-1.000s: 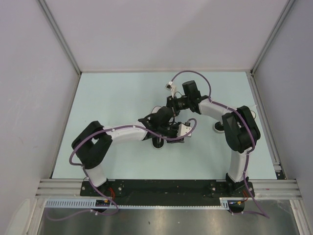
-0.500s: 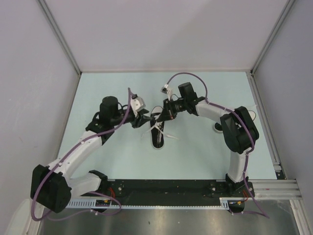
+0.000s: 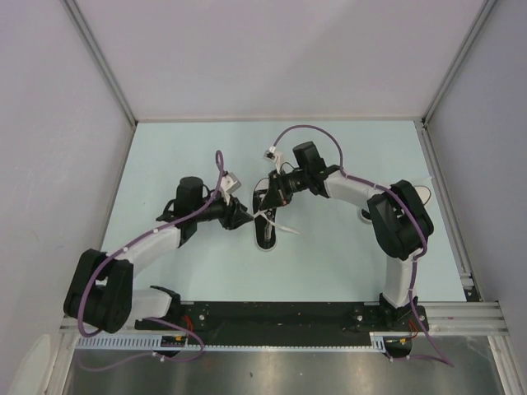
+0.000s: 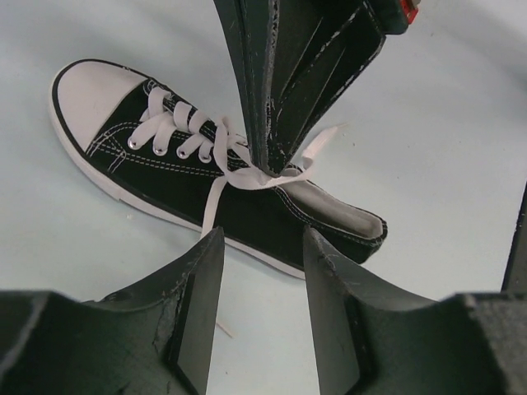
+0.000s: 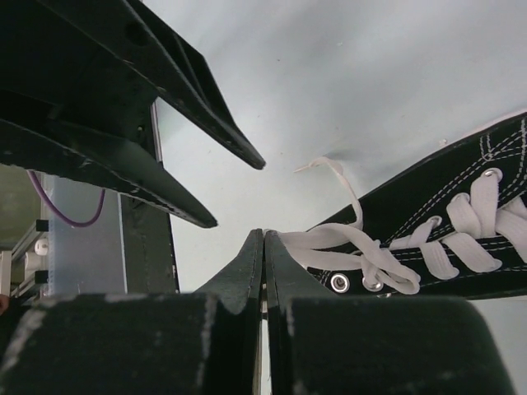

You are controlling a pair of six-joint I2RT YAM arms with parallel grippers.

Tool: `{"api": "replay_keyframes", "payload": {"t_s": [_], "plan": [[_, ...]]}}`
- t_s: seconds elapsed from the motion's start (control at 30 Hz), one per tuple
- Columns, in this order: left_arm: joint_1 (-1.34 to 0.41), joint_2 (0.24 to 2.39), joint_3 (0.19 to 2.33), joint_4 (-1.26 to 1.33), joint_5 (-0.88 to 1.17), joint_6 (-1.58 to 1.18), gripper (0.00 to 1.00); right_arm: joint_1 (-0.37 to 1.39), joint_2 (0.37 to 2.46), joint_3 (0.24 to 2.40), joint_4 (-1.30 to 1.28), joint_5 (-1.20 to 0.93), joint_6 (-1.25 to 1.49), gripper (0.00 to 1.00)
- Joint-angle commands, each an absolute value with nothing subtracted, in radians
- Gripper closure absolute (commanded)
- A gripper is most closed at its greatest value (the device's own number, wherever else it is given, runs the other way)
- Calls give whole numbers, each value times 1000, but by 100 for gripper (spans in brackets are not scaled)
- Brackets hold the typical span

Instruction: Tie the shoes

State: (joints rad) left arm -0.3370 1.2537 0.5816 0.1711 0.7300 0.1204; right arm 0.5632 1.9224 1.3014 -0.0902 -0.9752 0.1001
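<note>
One of the shoes point(image 3: 265, 232), a small black sneaker with a white toe cap, lies mid-table; in the left wrist view this shoe point(image 4: 156, 169) has its toe at upper left. My right gripper point(image 3: 271, 200) hangs over its lacing, shut on a white lace point(image 5: 329, 240) that leaves the fingertips point(image 5: 263, 234) and runs back to the eyelets. The left wrist view shows those closed fingers point(image 4: 268, 156) pinching the lace point(image 4: 239, 178) just above the tongue. My left gripper point(image 3: 246, 220) sits beside the shoe's left flank, open point(image 4: 262, 234), with only table between its fingers.
Under the right arm's elbow a white-and-black object point(image 3: 366, 216) is mostly hidden. A loose lace end point(image 3: 286, 228) trails right of the shoe. Grey walls and metal rails point(image 3: 443, 189) box the pale-blue table point(image 3: 189, 156) in.
The left arm has swung off the shoe to its left side and its jaws have opened. The right gripper moved slightly left, still shut on the lace.
</note>
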Motion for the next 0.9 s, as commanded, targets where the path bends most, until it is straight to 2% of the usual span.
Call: {"api": "replay_keyframes", "payload": {"t_s": [0.0,0.2,0.5,0.87], "plan": [[-342,1349,623,344,817,145,52,545,1908,1302,-52,-994,92,100],[-379,1430,741,290,824,308,55,512,1898,1302,-63,-1012,81,100],[-403,1499,877,8,900,693,61,497,1890,1302,-92,-1031,51,100],[-426,1572,976,-141,894,802,66,489,1888,1302,-107,-1040,35,100]]}}
